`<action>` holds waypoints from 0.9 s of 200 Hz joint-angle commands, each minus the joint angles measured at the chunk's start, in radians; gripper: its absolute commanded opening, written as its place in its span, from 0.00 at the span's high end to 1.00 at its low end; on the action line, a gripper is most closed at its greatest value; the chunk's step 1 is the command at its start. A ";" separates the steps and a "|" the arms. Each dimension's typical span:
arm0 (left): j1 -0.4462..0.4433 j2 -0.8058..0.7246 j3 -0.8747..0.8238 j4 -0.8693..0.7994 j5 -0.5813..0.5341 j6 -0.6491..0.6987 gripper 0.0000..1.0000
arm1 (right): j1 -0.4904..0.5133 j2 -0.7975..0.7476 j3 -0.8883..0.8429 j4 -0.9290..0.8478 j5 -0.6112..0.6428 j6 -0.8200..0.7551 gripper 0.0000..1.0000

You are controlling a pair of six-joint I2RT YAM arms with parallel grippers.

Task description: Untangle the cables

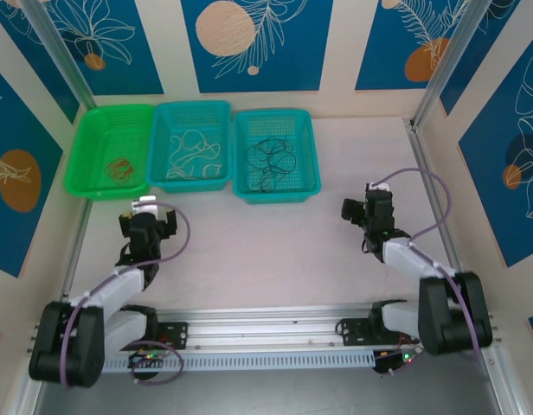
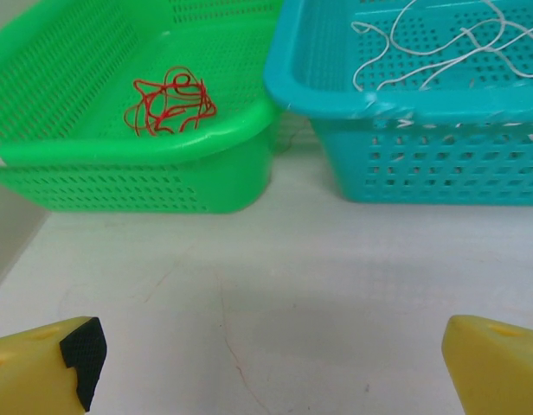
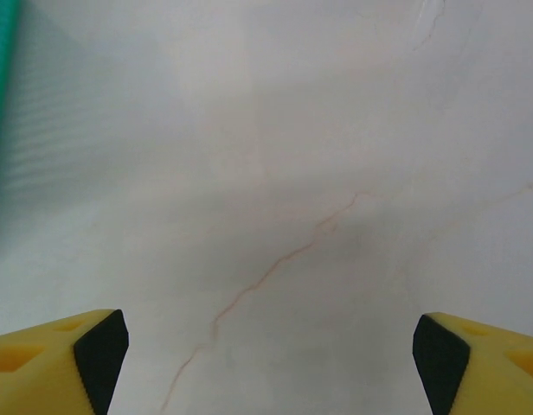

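Sorting is judged complete, since each cable is seen alone in its own basket. The red cable (image 2: 170, 104) is bunched in a tight curl on the floor of the green basket (image 2: 137, 156), at far left. The white cable (image 2: 439, 43) is spread in loose loops in the middle basket (image 2: 422, 108), just beside the green one. The black cable (image 1: 273, 157) is laid in open loops in the right basket (image 1: 275, 197). No strand is seen crossing a rim, so the three are separated by the basket walls.

The left gripper (image 2: 266, 363) is held low over bare table (image 2: 275, 259), on the near side of the gap between the green and middle baskets. Its jaws are spread wide, with nothing between them. The right gripper (image 3: 271, 346) is likewise wide and empty, over the table near the right basket's near-right corner. Both are positioned clear of the baskets, presumably so that the sorted cables are not disturbed.
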 commanded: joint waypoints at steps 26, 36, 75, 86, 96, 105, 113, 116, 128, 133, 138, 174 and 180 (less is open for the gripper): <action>0.045 0.281 0.066 0.341 0.219 0.018 0.00 | -0.015 0.238 0.040 0.427 -0.136 -0.174 0.09; 0.046 0.368 0.096 0.361 0.237 0.019 0.00 | -0.055 0.232 0.039 0.403 -0.208 -0.150 0.08; 0.045 0.415 0.105 0.377 0.281 0.039 0.00 | -0.079 0.250 -0.052 0.571 -0.255 -0.138 0.00; 0.044 0.427 0.111 0.391 0.276 0.042 0.00 | -0.077 0.260 -0.072 0.632 -0.246 -0.140 0.01; 0.044 0.421 0.113 0.378 0.276 0.041 0.00 | -0.087 0.255 -0.056 0.594 -0.280 -0.139 0.01; 0.041 0.421 0.113 0.378 0.273 0.043 0.00 | -0.087 0.254 -0.057 0.593 -0.284 -0.142 0.01; 0.041 0.423 0.112 0.381 0.276 0.045 0.00 | -0.087 0.255 -0.058 0.596 -0.284 -0.143 0.01; 0.040 0.425 0.114 0.380 0.279 0.046 0.00 | -0.086 0.255 -0.057 0.599 -0.284 -0.142 0.01; 0.040 0.423 0.120 0.367 0.299 0.054 0.00 | -0.086 0.256 -0.057 0.595 -0.285 -0.143 0.01; 0.040 0.424 0.123 0.362 0.305 0.057 0.00 | -0.087 0.255 -0.056 0.595 -0.285 -0.141 0.01; 0.040 0.422 0.126 0.357 0.313 0.060 0.00 | -0.087 0.256 -0.055 0.593 -0.285 -0.142 0.01; 0.040 0.424 0.133 0.345 0.345 0.072 0.00 | -0.087 0.257 -0.053 0.589 -0.288 -0.143 0.01; 0.040 0.423 0.133 0.345 0.344 0.072 0.00 | -0.087 0.258 -0.052 0.589 -0.288 -0.142 0.01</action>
